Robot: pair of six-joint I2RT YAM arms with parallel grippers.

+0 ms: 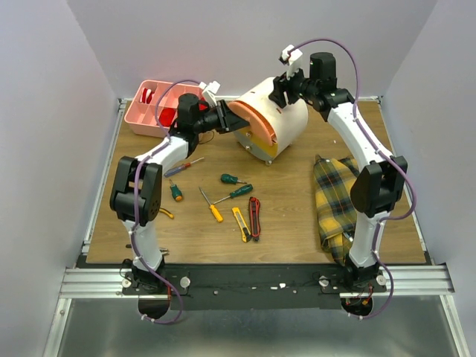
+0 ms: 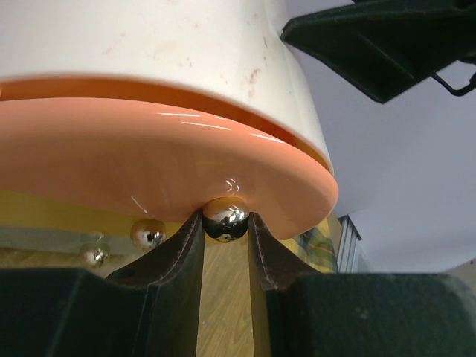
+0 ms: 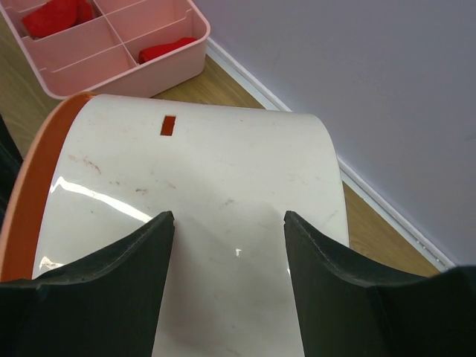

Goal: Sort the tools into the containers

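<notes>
Drawer unit [image 1: 279, 119], one: cream, rounded shell, standing at the middle of the tabletop's [image 1: 290, 223] far edge. Its front-to-back axis runs roughly left to right. The fronts face the left edge, turned slightly toward the near edge, and the closed back points to the far right corner.
- Orange drawer front [image 1: 251, 123], one, uppermost.
- Yellow drawer front [image 1: 265, 151], one, beneath it.
- Chrome ball knobs, three seen from the left wrist. One knob [image 2: 225, 217] is at the lower rim of the orange front; two others are lower and to the side.

Left gripper [image 2: 225, 219]: its two fingers are clamped on that knob.

Right gripper [image 3: 229, 223]: fingers spread apart over the top of the cream shell. Whether they touch it cannot be told.

Pink tray [image 1: 141, 119], one: many compartments, in the far left corner, just left of the drawer unit. Red pieces [image 3: 165, 50] lie in several compartments.

Tools loose on the near-left half of the tabletop:
- Screwdrivers, five:
  - blue-handled screwdriver [image 1: 178, 168]
  - stubby green screwdriver [image 1: 175, 191]
  - upper green screwdriver [image 1: 232, 179]
  - lower green screwdriver [image 1: 238, 193]
  - yellow-handled screwdriver [image 1: 213, 208]
- Utility knives, two, side by side: yellow knife [image 1: 241, 224] and red knife [image 1: 254, 217].
- Yellow-handled item [image 1: 165, 213], one, partly hidden by the left arm; kind not discernible.

Plaid cloth [image 1: 335, 197], one: yellow and dark, crumpled near the right edge.
</notes>
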